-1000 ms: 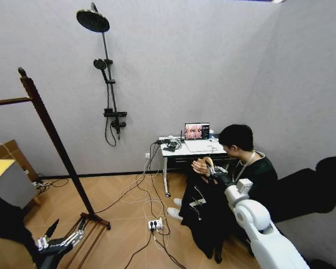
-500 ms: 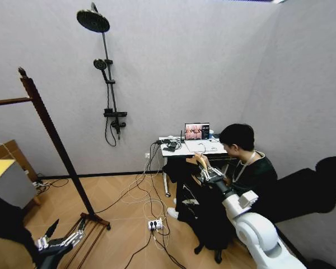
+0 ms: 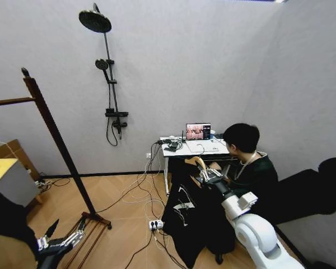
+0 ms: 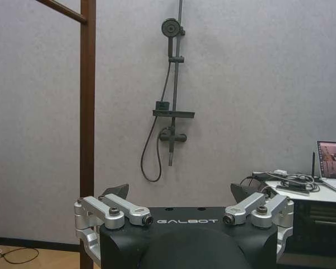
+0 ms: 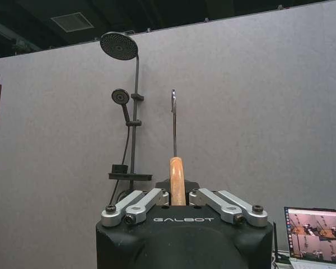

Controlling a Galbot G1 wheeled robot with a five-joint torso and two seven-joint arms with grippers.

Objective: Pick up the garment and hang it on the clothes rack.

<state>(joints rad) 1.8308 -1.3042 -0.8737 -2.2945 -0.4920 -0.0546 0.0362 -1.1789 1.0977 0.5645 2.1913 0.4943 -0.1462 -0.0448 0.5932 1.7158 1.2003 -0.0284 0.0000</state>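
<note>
The garment (image 3: pixel 185 221) is a black top with small white marks, hanging from a light wooden hanger (image 3: pixel 197 162) in the head view. My right gripper (image 3: pixel 206 175) is shut on the hanger's neck, holding it in the air in front of the desk. The right wrist view shows the hanger (image 5: pixel 177 174) upright in my right gripper (image 5: pixel 178 197), its metal hook above. The clothes rack (image 3: pixel 56 140), dark red-brown with a knob-topped post and one rail, stands far to the left. My left gripper (image 3: pixel 64 240) is low near the rack's base, open and empty, as the left wrist view confirms (image 4: pixel 179 196).
A white desk (image 3: pixel 173 151) with a laptop (image 3: pixel 197 131) stands behind the garment. A shower fixture (image 3: pixel 109 84) is mounted on the back wall. A power strip (image 3: pixel 154 225) and loose cables lie on the wooden floor. A grey and yellow box (image 3: pixel 8 182) sits at the left.
A person's hand at the hanger one second ago is gone from it. My right gripper has carried hanger and garment a little left and back toward me, and the garment now hangs spread out.
</note>
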